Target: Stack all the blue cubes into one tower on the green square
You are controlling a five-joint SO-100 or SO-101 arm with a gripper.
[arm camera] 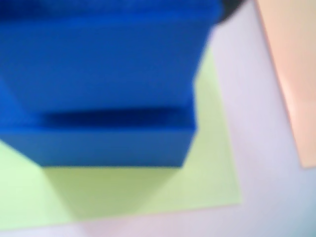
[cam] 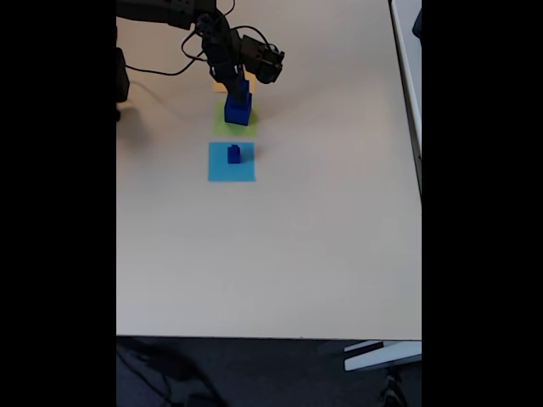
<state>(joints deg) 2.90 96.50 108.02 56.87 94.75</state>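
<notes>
The desk [cam: 271,254] carries the green square [cam: 222,127], where the large blue cube [cam: 238,112] sits with a medium blue cube [cam: 240,90] directly atop it, at the jaws, whose state I cannot tell. The small blue cube [cam: 234,153] waits nearer the camera on the light-blue square [cam: 231,170].

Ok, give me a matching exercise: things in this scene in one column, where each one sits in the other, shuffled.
Things:
1. large blue cube
2. middle blue cube
3. small blue cube
4. orange-yellow square

Places:
A. on the light-blue square
B. bare, right of the green one in the wrist view
C. on the green square
D. atop the large cube, at the gripper

Pairs: 1-C, 2-D, 3-A, 4-B
</notes>
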